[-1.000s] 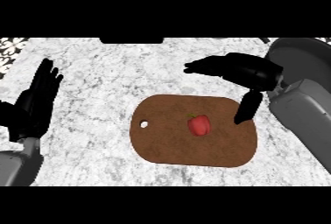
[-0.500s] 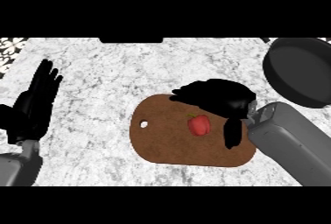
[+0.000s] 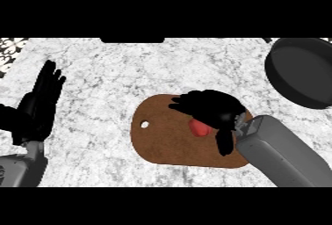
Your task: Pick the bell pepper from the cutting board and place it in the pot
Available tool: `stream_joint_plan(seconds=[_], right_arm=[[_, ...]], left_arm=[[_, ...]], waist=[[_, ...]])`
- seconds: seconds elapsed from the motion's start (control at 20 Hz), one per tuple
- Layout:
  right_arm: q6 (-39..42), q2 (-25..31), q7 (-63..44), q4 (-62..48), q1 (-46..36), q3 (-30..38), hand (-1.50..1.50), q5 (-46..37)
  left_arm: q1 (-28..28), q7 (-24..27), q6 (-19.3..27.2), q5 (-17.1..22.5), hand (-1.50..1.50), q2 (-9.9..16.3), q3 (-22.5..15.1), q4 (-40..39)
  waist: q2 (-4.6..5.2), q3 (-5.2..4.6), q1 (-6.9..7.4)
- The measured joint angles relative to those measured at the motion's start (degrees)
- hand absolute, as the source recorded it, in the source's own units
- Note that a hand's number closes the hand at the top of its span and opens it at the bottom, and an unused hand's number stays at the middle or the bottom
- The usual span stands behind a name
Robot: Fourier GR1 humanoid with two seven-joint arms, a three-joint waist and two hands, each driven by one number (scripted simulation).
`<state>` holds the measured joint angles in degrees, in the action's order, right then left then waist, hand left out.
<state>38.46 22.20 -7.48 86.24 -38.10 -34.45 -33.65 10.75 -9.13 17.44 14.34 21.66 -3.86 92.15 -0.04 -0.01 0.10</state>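
Observation:
A brown cutting board (image 3: 165,140) lies on the marbled counter, with a small hole near its left end. A red bell pepper (image 3: 198,128) rests on it, half hidden under my right hand (image 3: 209,107). That hand hovers over the pepper with fingers stretched out to the left and the thumb hanging at the right; whether it touches the pepper cannot be seen. A black pot (image 3: 301,70) stands at the upper right. My left hand (image 3: 39,105) rests open at the left edge, fingers up.
A dark object (image 3: 132,40) shows at the counter's far edge. A patterned patch (image 3: 9,48) sits in the upper left corner. Bare counter lies between the board and the pot.
My right hand has moved left and down from beside the pot to over the pepper, covering part of it. The left hand has stayed still.

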Motion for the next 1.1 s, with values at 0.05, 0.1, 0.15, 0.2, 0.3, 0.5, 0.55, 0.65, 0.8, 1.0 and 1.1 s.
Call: stream_joint_plan(seconds=[0.05,0.1,0.15,0.2,0.3,0.5,0.55,0.65,0.8,1.0,1.1], right_arm=[[0.0,0.1,0.1,0.1,0.5,0.1,-1.5,-1.2],[-0.4,0.1,0.6,-0.2,0.8,0.4,-1.5,-2.5],[-0.7,-0.7,0.4,-0.8,1.0,0.4,-1.5,-3.6],[-1.1,-0.6,1.5,-1.5,1.4,0.5,-1.5,-4.9],[-1.6,-1.8,2.7,-2.8,1.8,1.0,-1.5,-7.1],[-2.9,-4.2,4.9,-4.9,3.4,1.1,-1.5,-11.1],[-2.7,-4.3,5.6,-5.6,3.2,1.8,-1.5,-11.9],[-3.1,-3.6,7.5,-5.8,4.3,2.5,-1.5,-13.6],[-4.6,-5.2,8.7,-9.0,4.1,3.2,-1.5,-16.6],[-6.3,-7.5,10.4,-13.0,3.9,4.4,-1.5,-20.2],[-7.7,-8.0,11.7,-14.4,5.0,4.6,1.5,-21.7]], left_arm=[[-0.5,0.5,-0.7,0.1,0.0,0.0,0.6,-0.1],[-0.7,0.7,-1.6,0.4,0.0,0.2,1.3,-0.4],[-1.1,0.0,-2.1,0.6,0.0,0.6,1.9,0.6],[-1.3,0.7,-2.4,0.4,0.0,0.1,2.1,0.1],[-0.7,-0.5,-3.1,0.3,0.0,0.0,2.8,0.4],[0.6,-1.1,-3.4,-1.1,0.0,-1.2,3.5,-0.6],[0.2,-1.1,-3.4,-1.5,0.0,-1.6,3.5,0.0],[-1.1,-1.6,-3.4,-2.2,0.0,-2.2,3.5,1.6],[-0.4,-2.2,-4.4,-2.4,0.0,-2.3,4.7,1.3],[0.3,-2.6,-5.1,-3.6,0.0,-3.3,5.2,0.9],[0.5,-1.8,-5.8,-3.6,0.0,-3.5,6.2,-0.3]], waist=[[0.01,0.01,0.01],[0.02,0.01,0.05],[0.01,0.0,0.11],[0.02,0.01,0.12],[0.04,0.01,0.13],[0.06,0.01,0.07],[0.05,0.02,0.11],[0.03,0.01,0.12],[0.06,0.02,0.15],[0.06,0.01,0.15],[0.07,0.01,0.11]])
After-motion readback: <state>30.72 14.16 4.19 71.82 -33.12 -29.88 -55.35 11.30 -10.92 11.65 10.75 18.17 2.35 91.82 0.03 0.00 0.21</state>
